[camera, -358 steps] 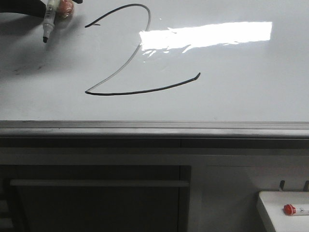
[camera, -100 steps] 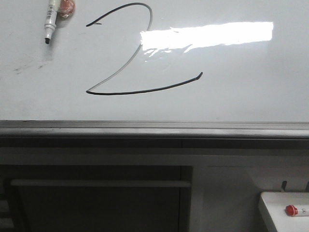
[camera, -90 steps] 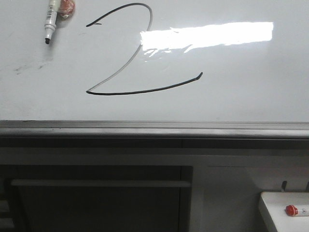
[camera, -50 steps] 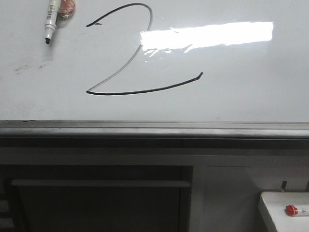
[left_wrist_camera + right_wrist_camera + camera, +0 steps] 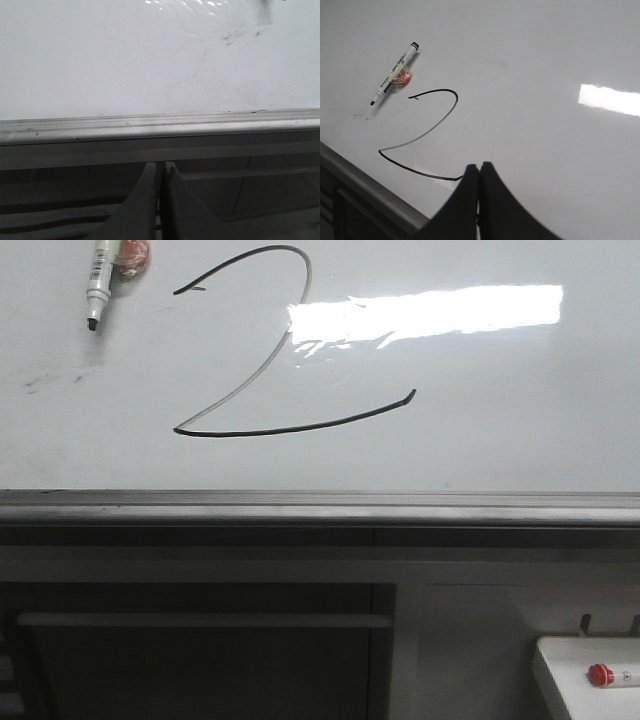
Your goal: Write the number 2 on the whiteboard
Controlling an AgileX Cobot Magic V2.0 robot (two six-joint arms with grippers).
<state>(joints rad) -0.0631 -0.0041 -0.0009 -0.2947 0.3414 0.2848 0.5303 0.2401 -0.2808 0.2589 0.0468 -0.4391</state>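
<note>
The whiteboard (image 5: 520, 440), glossy and lit by a bright rectangular reflection, fills the scene above its grey metal ledge (image 5: 320, 508), and the number 2 (image 5: 290, 426) stands on it complete: curved top, faint diagonal, long base stroke. The right fingers (image 5: 479, 172) are pressed together and hold nothing, held back from the board and only lining up with the tail of the base stroke in the right wrist view, with the figure spreading out ahead of them. The left fingers (image 5: 160, 172) are likewise closed and empty, below the ledge and off the writing surface. The uncapped marker (image 5: 395, 74) lies on the board beside a small red object (image 5: 404, 76), well beyond the right fingers and past the curve of the figure. The writing looks finished, so the step in hand appears to be drawing clear; the next move likely calls only for keeping both fingers off the fresh ink.
</note>
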